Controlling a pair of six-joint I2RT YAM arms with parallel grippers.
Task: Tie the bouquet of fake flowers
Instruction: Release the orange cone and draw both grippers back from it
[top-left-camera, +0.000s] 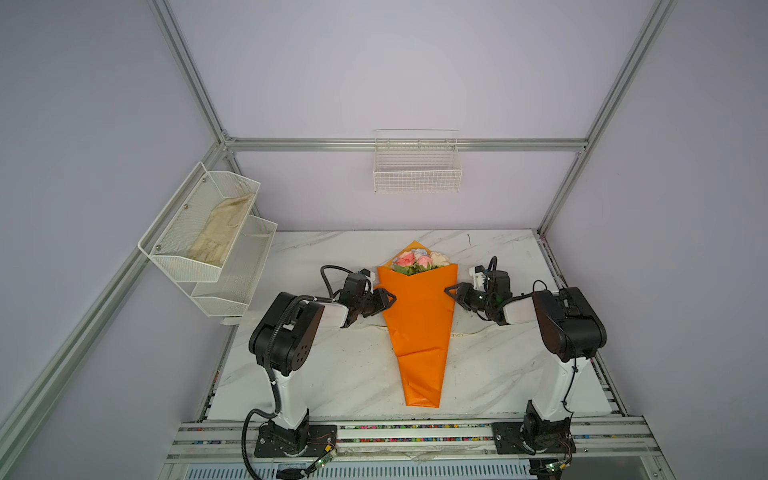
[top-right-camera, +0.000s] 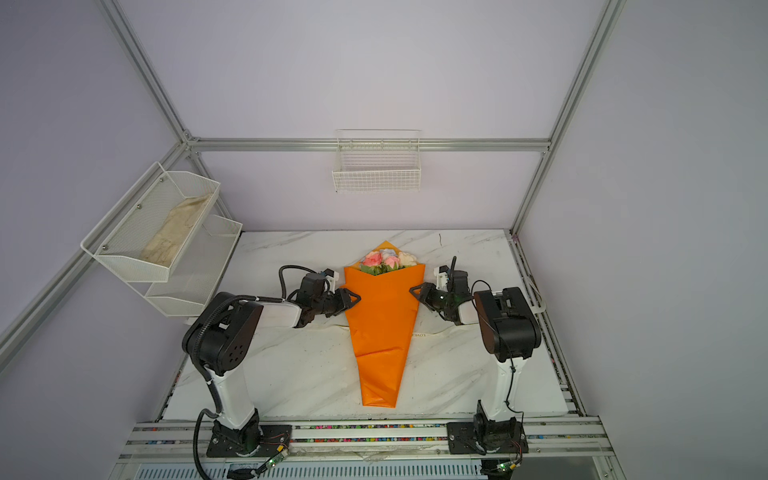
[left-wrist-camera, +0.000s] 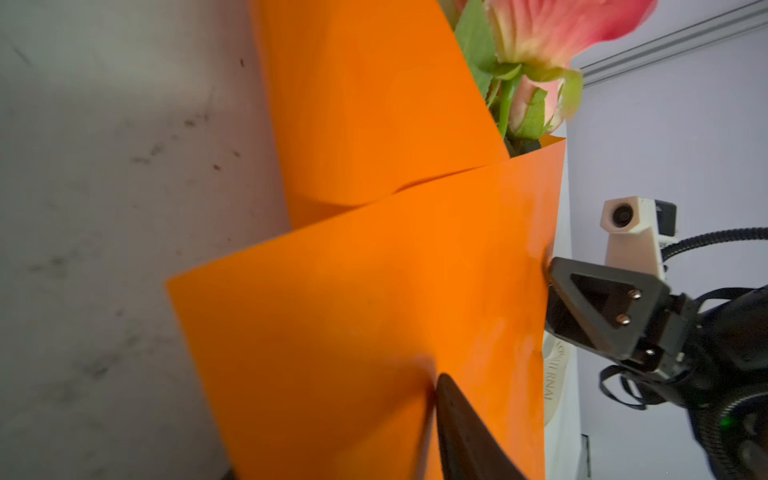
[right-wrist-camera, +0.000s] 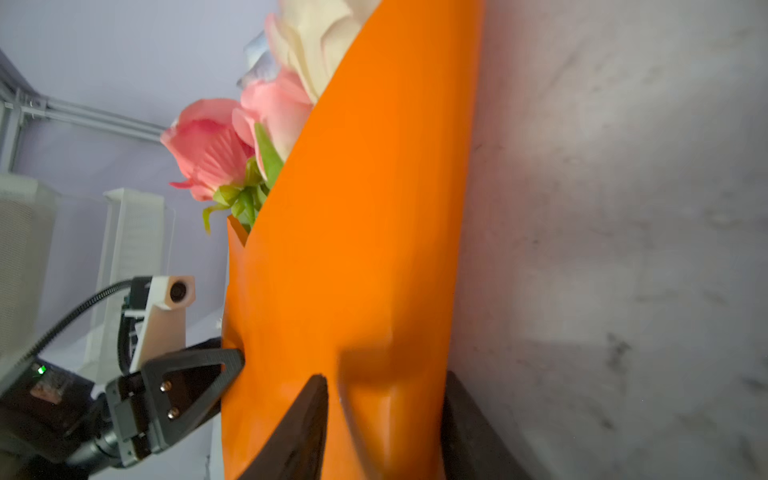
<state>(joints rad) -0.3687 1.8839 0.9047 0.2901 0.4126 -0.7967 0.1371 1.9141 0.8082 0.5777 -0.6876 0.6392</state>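
Both top views show one bouquet (top-left-camera: 417, 316) lying flat along the middle of the desk (top-left-camera: 332, 374). Its blooms point toward the far edge and its pointed tail toward the near edge, well clear of both side edges.

End effectors: the left end effector (top-left-camera: 390, 297) sits at the bouquet's left flank and the right end effector (top-left-camera: 449, 290) at its right flank, both against the upper part of the wrap (top-left-camera: 419, 365). In the right wrist view, the right unit's fingers (right-wrist-camera: 307, 415) stand apart with a fold of wrap between them, not pinched. In the left wrist view, one finger (left-wrist-camera: 461, 424) lies over the flap and its partner is mostly hidden. Those jaws also read as apart, with nothing clamped.

Handling, as judged: the load is light. The glossy wrap looks slick, creases readily and is likely to spring open once let go. The roses (top-left-camera: 419, 259) are soft and should not be squeezed. The best hold appears to be on the overlapped flaps at the cone's waist, where the ribbon (top-left-camera: 459, 335) crosses beneath it, pressing the flaps inward.

Count:
- bouquet: one
- rose heads: four
- ribbon: one
- end effectors: two
- wire basket (top-left-camera: 417, 180) on the back wall: one
- two-tier rack (top-left-camera: 174, 232) on the left wall, holding one cloth (top-left-camera: 220, 232): one
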